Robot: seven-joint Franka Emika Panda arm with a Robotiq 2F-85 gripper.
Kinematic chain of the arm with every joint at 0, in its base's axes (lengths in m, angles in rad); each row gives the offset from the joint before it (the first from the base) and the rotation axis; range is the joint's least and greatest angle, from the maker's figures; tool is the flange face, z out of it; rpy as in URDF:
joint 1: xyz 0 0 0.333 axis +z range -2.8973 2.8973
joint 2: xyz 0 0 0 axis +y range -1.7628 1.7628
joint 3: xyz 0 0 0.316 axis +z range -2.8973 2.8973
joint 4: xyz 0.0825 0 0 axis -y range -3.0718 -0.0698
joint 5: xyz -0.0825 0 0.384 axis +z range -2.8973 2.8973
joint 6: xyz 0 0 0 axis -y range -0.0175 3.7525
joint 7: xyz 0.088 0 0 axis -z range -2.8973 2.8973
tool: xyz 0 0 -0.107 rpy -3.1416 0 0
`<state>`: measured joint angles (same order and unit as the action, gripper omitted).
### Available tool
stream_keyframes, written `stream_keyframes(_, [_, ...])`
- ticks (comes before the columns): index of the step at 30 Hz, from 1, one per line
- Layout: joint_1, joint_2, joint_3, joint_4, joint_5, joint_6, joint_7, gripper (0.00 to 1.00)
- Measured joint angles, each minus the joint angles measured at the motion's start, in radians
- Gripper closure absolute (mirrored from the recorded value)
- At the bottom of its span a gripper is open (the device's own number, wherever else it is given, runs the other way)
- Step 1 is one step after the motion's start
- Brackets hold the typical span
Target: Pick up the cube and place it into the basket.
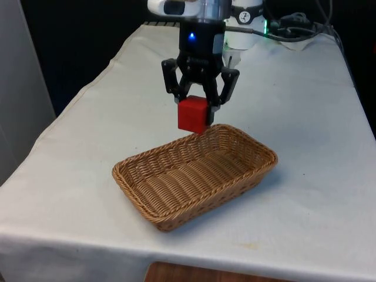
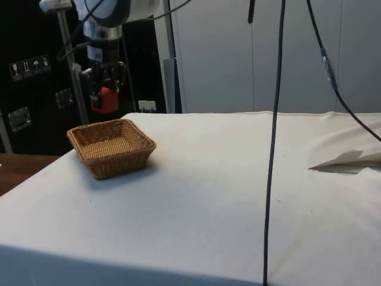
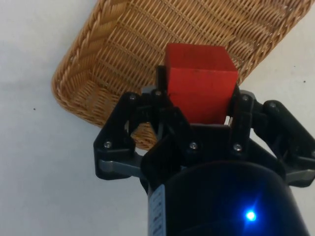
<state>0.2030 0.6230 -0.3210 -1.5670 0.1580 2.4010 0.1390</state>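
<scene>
A red cube [image 1: 192, 115] hangs in the air with my gripper [image 1: 197, 104] shut on it. It sits just above the far rim of a brown wicker basket [image 1: 176, 183], a rectangular one lying on the white cloth. From the side the cube [image 2: 105, 99] is held a little above the basket [image 2: 113, 156], near its far edge. In the wrist view the cube [image 3: 199, 81] is clamped between the black fingers [image 3: 160, 81], with the basket [image 3: 113, 59] below it. The basket holds nothing.
White cloth covers the table [image 1: 305, 117], with open room around the basket on every side. A dark cable [image 2: 274, 149] hangs down in the side view. A fold of cloth [image 2: 348, 159] lies at the table's far right there.
</scene>
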Motion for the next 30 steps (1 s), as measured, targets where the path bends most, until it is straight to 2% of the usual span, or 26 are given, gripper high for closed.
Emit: stream_keyframes(30, [-0.001,0.102,0.006,0.035,0.062,0.031,-0.015,1.00])
